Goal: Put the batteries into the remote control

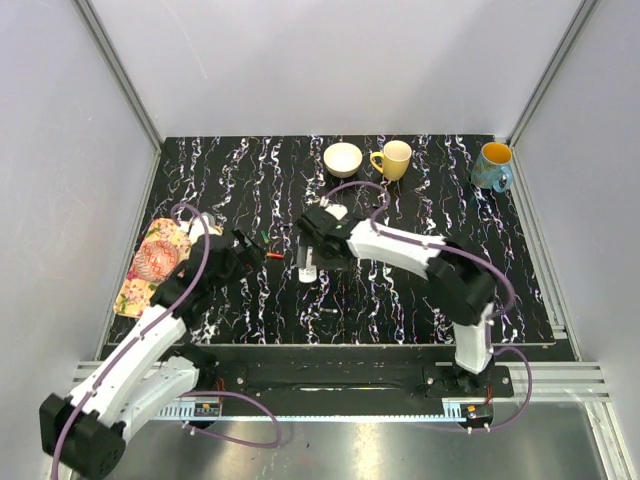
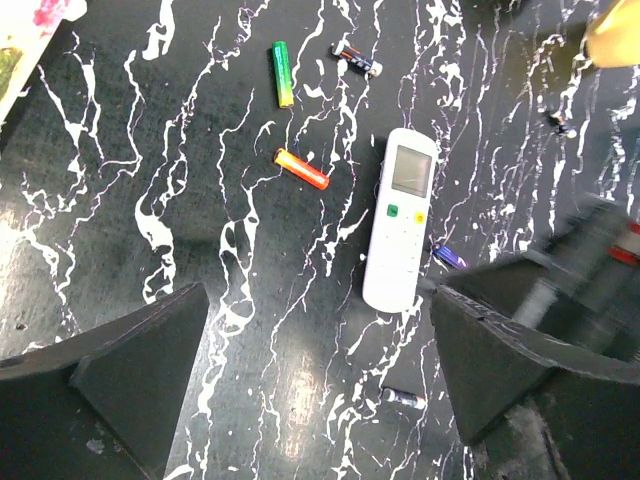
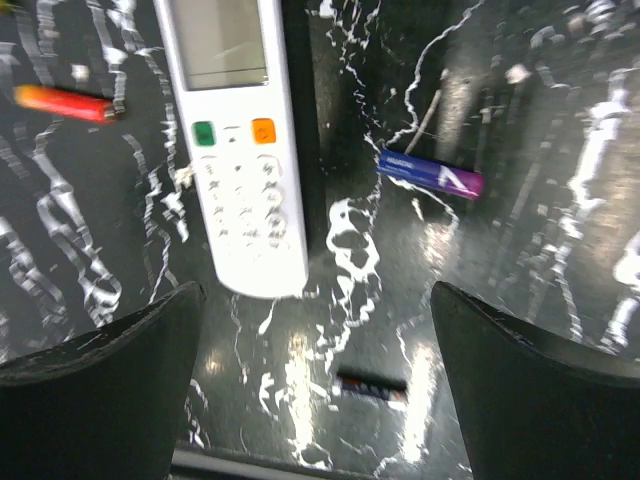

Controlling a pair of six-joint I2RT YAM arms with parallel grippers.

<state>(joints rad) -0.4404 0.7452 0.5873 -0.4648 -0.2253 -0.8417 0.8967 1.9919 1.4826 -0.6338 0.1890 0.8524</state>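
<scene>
A: Quick count, what's on the bench point(image 1: 230, 180)?

B: One remote control point(image 2: 400, 220), lying about mid-bench, a touch toward the left edge, screen and buttons facing up. The left wrist view shows six batteries loose around it, one a dark one off to the far right. A green-and-yellow battery point(image 2: 283, 73) and a dark battery point(image 2: 357, 58) lie on its far side. An orange battery point(image 2: 301, 168) is just off its left side and a purple battery point(image 2: 447, 256) just off its right. A short dark battery point(image 2: 405, 398) sits beyond its near end.

A: And the rest?

B: One white bowl point(image 1: 343, 158) and two mugs line the far edge, a yellow mug point(image 1: 393, 158) and a blue mug point(image 1: 493, 166) near the far-right corner. One floral cloth point(image 1: 152, 262) lies at the left edge.

A: On to the arms!

B: The left arm point(image 1: 150, 345) stretches diagonally from the near-left corner toward the middle. The left hand point(image 2: 315, 330) looks down on the remote and batteries, fingers spread wide, nothing between them.

A: And the right?

B: The right arm point(image 1: 400, 245) rises from its base at the near edge, bends at the elbow and reaches left across the bench. The right hand point(image 3: 315, 330) is over the remote's near end, fingers wide apart too, gripping nothing. The remote's button end shows just past its fingers.
</scene>
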